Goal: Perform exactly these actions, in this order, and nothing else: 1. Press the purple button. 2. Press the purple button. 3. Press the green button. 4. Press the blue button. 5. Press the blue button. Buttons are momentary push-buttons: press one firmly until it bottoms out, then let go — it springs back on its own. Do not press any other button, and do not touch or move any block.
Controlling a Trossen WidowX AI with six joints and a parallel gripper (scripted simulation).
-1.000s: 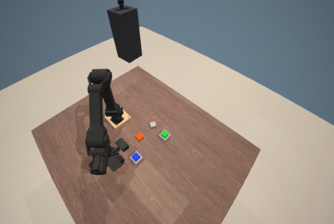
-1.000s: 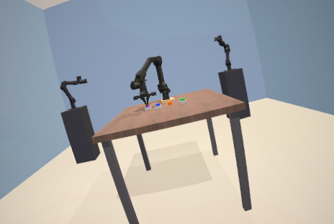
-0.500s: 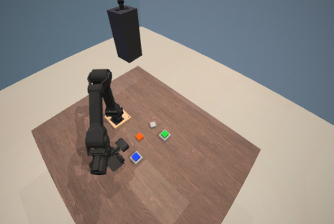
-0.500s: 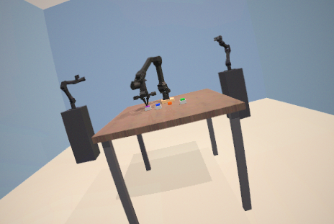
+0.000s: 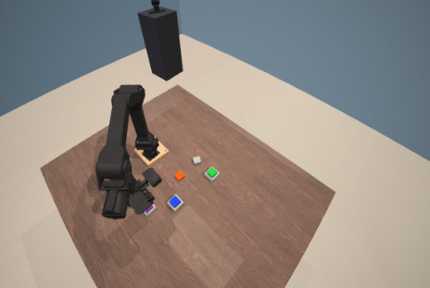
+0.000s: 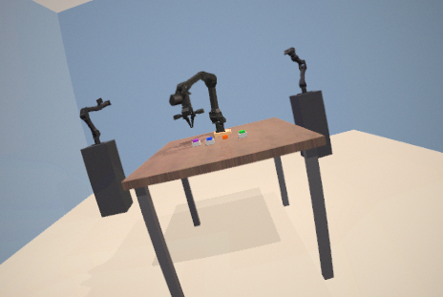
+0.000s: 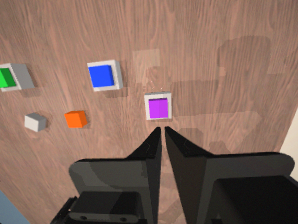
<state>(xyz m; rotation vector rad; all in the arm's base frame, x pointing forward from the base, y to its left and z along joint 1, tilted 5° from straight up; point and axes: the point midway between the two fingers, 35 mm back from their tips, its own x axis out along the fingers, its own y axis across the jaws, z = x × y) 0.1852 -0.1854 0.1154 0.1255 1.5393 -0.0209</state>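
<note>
From where I'm standing, the black arm (image 5: 118,128) (image 6: 210,81) is bent over the wood table (image 5: 259,216) (image 6: 286,137) (image 7: 225,30), w/ its pincer (image 5: 145,195) (image 6: 192,126) (image 7: 162,130) pointing down. Pincer's pressed together, nothing in it, & its tips hang in the air above the tabletop, not touching any btn.

Purple btn (image 5: 149,209) (image 6: 195,140) (image 7: 158,108) is the nearest one to the tips; its cap is up, & from the top the pincer hides part of it. Blue btn (image 5: 175,202) (image 6: 209,138) (image 7: 101,76) sits near the purple one, green btn (image 5: 212,173) (image 6: 242,133) (image 7: 6,77) farther along, well apart from purple. All 3 have pale housings.

Orange block (image 5: 180,176) (image 6: 224,137) (image 7: 76,119) lies on the table near blue, apart from all the btns. Small gray block (image 5: 196,160) (image 7: 35,122) is near the orange one, also btwn it & green, roughly. Pincer's clear of both blocks. Arm stands on a tan base plate (image 5: 162,152) (image 6: 229,131) bk on the tabletop.
</note>
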